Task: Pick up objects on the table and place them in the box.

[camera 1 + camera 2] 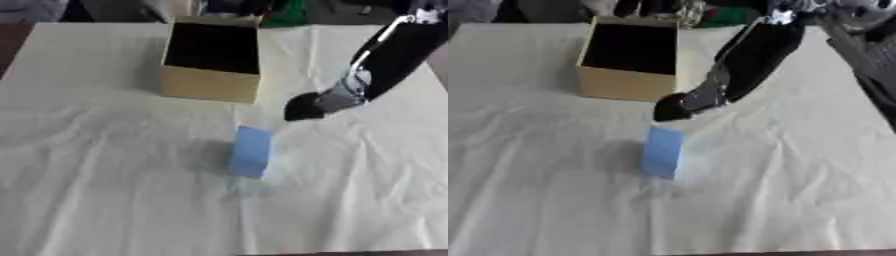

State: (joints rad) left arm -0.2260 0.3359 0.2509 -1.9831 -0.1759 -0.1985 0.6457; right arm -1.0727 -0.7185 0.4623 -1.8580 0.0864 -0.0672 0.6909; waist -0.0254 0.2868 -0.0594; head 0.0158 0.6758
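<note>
Blue block [251, 151] — rectangular, plain — lies near the box [210, 85].

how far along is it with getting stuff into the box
Nothing looks done yet: the box shows only a dark interior, so I can't tell if anything is inside. In hand: nothing; the right robot hand hangs above the table near the blue block, not touching it. Left: grasp that block, which stands on the white cloth, and put it in the box.

box [210, 86]: tan cardboard, dark inside | block [251, 151]: light blue, plain | bench [105, 190]: covered in creamy off-white cloth, no pattern | right hand [304, 108]: black, silver at the wrist | arm: black
</note>
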